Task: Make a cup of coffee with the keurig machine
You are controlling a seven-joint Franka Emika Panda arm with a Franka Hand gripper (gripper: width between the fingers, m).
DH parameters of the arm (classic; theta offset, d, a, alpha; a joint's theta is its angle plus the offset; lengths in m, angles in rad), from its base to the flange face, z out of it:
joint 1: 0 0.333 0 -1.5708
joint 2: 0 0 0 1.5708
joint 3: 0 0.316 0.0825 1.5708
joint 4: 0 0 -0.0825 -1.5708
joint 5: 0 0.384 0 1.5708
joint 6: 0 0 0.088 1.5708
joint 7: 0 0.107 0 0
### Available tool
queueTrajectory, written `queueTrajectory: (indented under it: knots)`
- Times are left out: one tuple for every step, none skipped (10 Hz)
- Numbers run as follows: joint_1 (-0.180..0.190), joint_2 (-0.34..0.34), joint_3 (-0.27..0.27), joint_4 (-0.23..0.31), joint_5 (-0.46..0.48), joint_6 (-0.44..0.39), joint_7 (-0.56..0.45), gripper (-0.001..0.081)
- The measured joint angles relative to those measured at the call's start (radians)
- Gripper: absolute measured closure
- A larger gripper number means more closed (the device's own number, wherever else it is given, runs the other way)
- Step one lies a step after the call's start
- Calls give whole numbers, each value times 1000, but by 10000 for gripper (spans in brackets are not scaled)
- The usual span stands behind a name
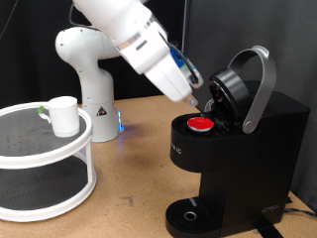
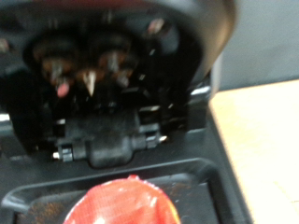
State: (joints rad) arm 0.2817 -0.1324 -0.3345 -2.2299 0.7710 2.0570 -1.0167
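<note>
The black keurig machine (image 1: 248, 149) stands at the exterior view's right with its lid raised and its grey handle (image 1: 260, 84) up. A red-topped pod (image 1: 201, 124) sits in the open chamber. My gripper (image 1: 197, 102) hangs just above the pod, in front of the raised lid; its fingertips are too small to make out. In the wrist view the pod's red top (image 2: 121, 201) is close below, and the lid's underside (image 2: 103, 65) with its needles fills the frame. No fingers show there. The white cup (image 1: 64, 115) stands on a round stand at the exterior view's left.
The white two-tier round stand (image 1: 40, 157) takes up the exterior view's lower left. The arm's base (image 1: 89, 69) stands behind it. The machine's circular drip tray (image 1: 188, 215) is at the bottom, with nothing on it. Wooden table (image 1: 139, 149) lies between the stand and the machine.
</note>
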Motion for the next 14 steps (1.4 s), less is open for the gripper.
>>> queueTrajectory:
  knots:
    - [-8, -19, -15, 9, 8, -32, 0, 0]
    - [-14, -37, -29, 24, 10, -64, 0, 0]
    - [-20, -54, -39, 40, 10, -95, 0, 0]
    - [-22, -67, -48, 58, 10, -130, 3, 0]
    - [-25, -76, -51, 75, 10, -153, 9, 0]
    - [-25, -80, -51, 89, 4, -175, 25, 0]
    - [-25, -78, -51, 98, 2, -188, 34, 0]
    - [-25, -78, -51, 96, 2, -187, 34, 0]
    - [-24, -78, -50, 95, 23, -187, 28, 0]
    - [-18, -76, -45, 96, 52, -187, 19, 0]
    - [-6, -72, -36, 99, 71, -188, 13, 0]
    - [9, -69, -20, 107, 77, -188, 11, 0]
    - [22, -66, 0, 115, 77, -176, 12, 0]
    - [33, -64, 22, 122, 79, -153, 13, 0]
